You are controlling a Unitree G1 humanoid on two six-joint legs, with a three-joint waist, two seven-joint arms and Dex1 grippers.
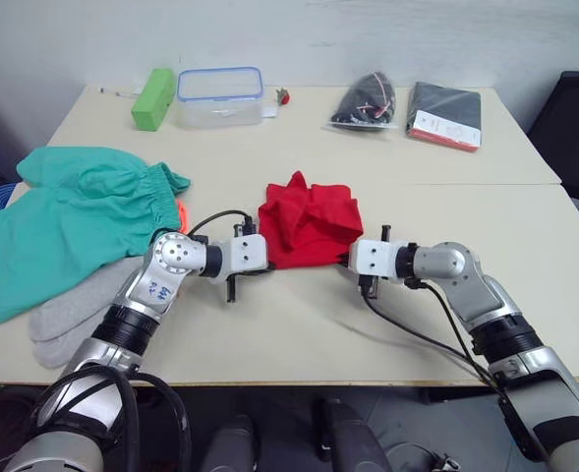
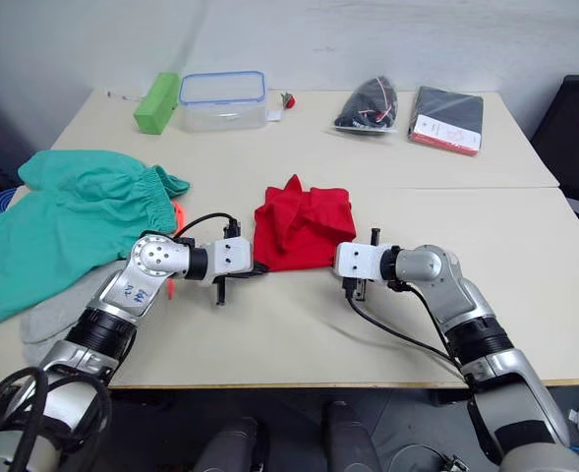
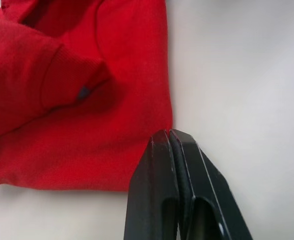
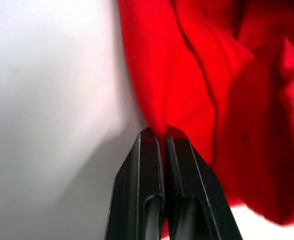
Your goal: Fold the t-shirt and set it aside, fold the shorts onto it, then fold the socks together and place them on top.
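The table [image 1: 299, 334] is a pale beige surface made of two tops joined along a seam.

The shorts [image 1: 68, 221] lie spread flat at the robot's left side of the table, waistband toward the centre, with an orange drawstring [image 1: 182, 212] showing at the waistband edge.

The t-shirt [image 1: 309, 223] lies at the centre of the table, folded into a compact, roughly square bundle with a loose peak of cloth at its far edge. It is apart from the shorts.

The socks [image 1: 78, 305] lie flat near the front edge at the robot's left, partly under the hem of the shorts and just beside the left forearm.

The left gripper [image 3: 169, 135] is at the near left corner of the t-shirt. Its fingers are pressed together, tips at the cloth edge; whether cloth is caught between them cannot be told.

The right gripper [image 4: 157, 132] is at the near right corner of the t-shirt. Its fingers are pressed together with red cloth pinched at the tips.

Along the far edge of the table, from left to right: a green box [image 1: 153, 97], a clear container with a blue-rimmed lid [image 1: 219, 95], a black bag [image 1: 368, 101] and a dark flat packet [image 1: 445, 114]
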